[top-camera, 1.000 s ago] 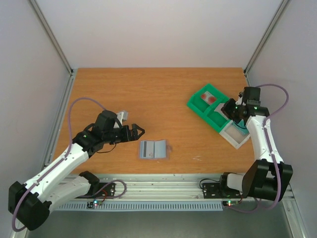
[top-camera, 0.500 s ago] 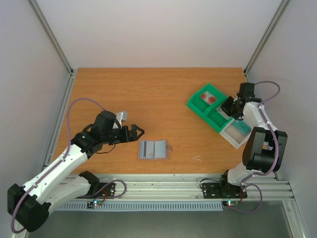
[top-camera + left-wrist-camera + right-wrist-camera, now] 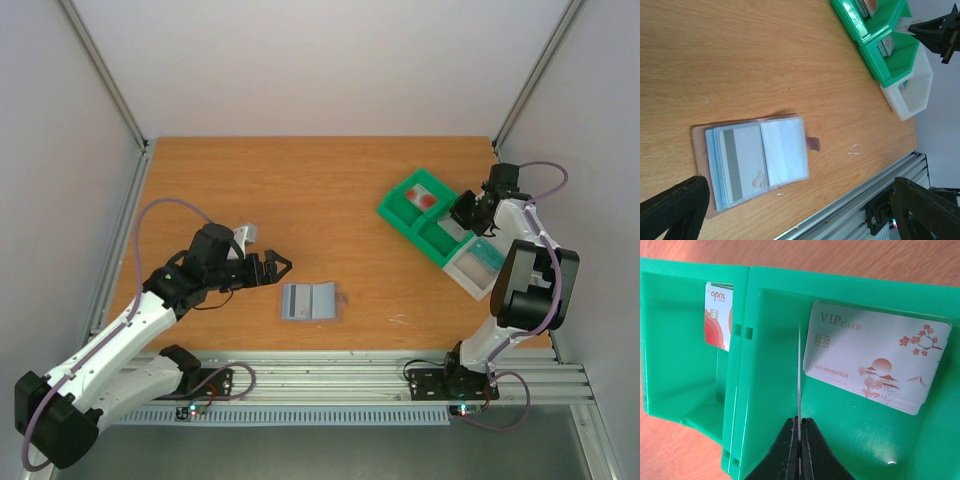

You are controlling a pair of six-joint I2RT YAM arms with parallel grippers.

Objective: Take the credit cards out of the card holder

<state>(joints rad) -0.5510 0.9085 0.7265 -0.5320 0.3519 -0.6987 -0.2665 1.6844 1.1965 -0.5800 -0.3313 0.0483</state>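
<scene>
From above, the right arm (image 3: 528,285) has folded closer over the green tray (image 3: 388,211) than a second ago. The left jaws hang wide open, unmoved, beside the card holder (image 3: 308,301) spread on the tabletop (image 3: 300,180).

Left wrist: a grey card (image 3: 742,162) fills one holder panel; a white bin (image 3: 915,85) adjoins the tray.

Right wrist: the right jaws pinch a thin card (image 3: 798,370) edge-on above a VIP card (image 3: 875,365); a red card (image 3: 717,315) lies one compartment over.
</scene>
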